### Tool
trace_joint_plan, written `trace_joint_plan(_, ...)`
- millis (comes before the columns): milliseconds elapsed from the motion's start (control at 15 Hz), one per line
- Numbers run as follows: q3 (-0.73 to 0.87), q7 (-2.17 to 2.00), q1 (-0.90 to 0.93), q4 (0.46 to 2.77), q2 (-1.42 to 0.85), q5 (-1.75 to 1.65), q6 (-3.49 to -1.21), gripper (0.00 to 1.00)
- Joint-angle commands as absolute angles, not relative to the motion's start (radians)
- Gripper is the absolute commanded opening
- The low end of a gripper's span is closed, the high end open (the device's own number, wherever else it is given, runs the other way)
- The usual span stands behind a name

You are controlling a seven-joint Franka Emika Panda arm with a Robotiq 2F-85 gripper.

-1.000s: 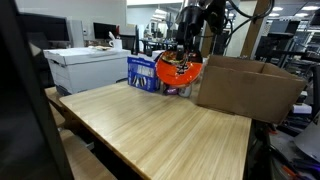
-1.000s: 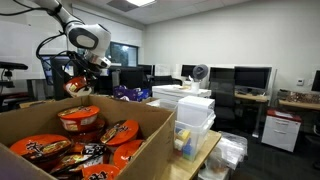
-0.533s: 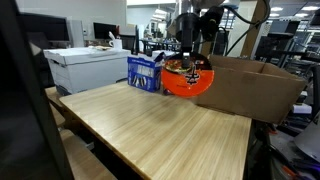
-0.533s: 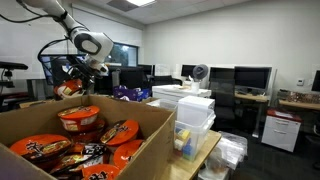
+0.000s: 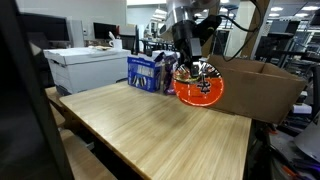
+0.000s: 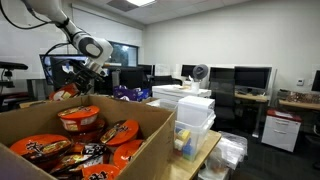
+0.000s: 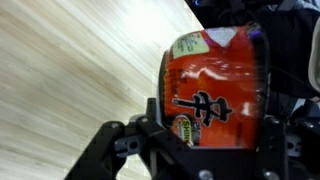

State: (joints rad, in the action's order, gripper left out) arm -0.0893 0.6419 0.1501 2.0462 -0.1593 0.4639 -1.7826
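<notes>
My gripper (image 5: 192,68) is shut on a red instant-noodle bowl (image 5: 200,88), held tilted with its lid facing the camera, just above the wooden table (image 5: 150,130) and in front of the cardboard box (image 5: 250,90). In the wrist view the bowl (image 7: 215,85) fills the space between the two black fingers (image 7: 150,115) of the gripper (image 7: 210,118), with the table's wood grain behind it. In an exterior view the gripper (image 6: 75,88) hangs beyond the far edge of the open box (image 6: 130,140), which holds several similar noodle bowls (image 6: 80,120).
A blue package (image 5: 145,72) stands at the table's far edge, left of the gripper. A white cabinet (image 5: 85,68) sits behind the table. A clear plastic bin stands beside the box. Desks with monitors (image 6: 250,78) fill the room behind.
The gripper has carried the bowl away from the blue package, lower and closer to the front of the cardboard box. The bowl's lid now faces the camera more.
</notes>
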Motion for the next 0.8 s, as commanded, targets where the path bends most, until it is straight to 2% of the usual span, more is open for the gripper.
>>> trace_joint_plan(0,-0.120,0.767,0.119,1.996,-0.174,0.416,-1.756,0.43)
trace_joint_plan(733,-0.125,0.881,0.090,1.943,-0.211,0.439,-1.703,0.43)
